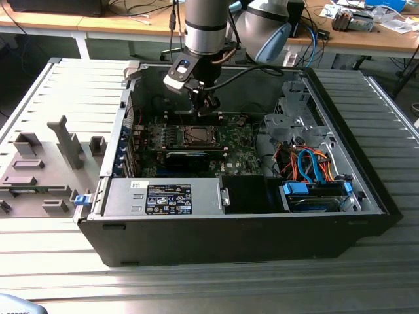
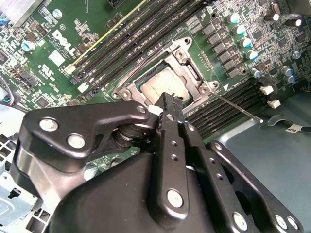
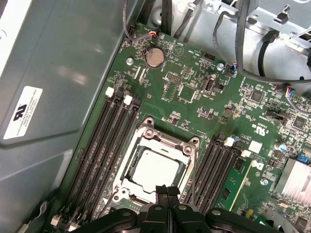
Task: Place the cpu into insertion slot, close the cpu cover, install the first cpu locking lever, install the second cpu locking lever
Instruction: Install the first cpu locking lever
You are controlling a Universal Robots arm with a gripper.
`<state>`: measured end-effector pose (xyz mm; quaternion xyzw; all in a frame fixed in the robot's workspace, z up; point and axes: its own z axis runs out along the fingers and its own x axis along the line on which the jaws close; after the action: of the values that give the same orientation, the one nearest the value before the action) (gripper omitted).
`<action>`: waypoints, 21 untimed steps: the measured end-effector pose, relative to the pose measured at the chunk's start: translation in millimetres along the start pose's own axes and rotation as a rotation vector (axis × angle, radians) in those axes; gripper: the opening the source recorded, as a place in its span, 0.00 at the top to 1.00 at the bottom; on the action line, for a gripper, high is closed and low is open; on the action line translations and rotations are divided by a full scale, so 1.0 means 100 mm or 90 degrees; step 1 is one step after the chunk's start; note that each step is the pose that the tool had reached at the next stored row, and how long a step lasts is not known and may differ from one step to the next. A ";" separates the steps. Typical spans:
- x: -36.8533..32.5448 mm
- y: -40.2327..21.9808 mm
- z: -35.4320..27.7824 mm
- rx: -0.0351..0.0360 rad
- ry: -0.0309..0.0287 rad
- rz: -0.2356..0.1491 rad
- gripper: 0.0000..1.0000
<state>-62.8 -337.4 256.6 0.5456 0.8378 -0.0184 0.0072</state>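
The pale silver cpu (image 3: 156,167) lies flat in the insertion slot (image 1: 196,136) on the green board. The cpu cover (image 3: 146,138), a thin metal frame, lies down around it, and the cpu (image 2: 163,85) shows through its window. A thin wire locking lever (image 2: 238,109) sticks out from one corner of the cover (image 2: 187,68). My gripper (image 3: 166,193) hangs just above one edge of the socket. Its black fingers (image 2: 170,104) are pressed together with nothing between them. In the exterior view the gripper (image 1: 208,104) is inside the open computer case, above the socket.
Memory slots (image 3: 104,145) run along both sides of the socket. The grey case wall (image 3: 58,73) rises close beside the board. A grey labelled box (image 1: 167,196) and a drive bay with blue and orange cables (image 1: 314,173) fill the case front. Grey fixtures (image 1: 46,163) stand outside the case at the exterior view's left.
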 end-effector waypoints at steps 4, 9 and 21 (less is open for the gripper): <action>0.000 0.000 0.000 -0.0001 0.0000 -0.003 0.89; 0.000 0.000 0.000 -0.0002 -0.0001 -0.007 0.89; 0.000 0.000 0.000 -0.0008 -0.0005 -0.023 0.89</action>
<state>-62.8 -337.4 256.5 0.5300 0.8477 -0.0182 0.0075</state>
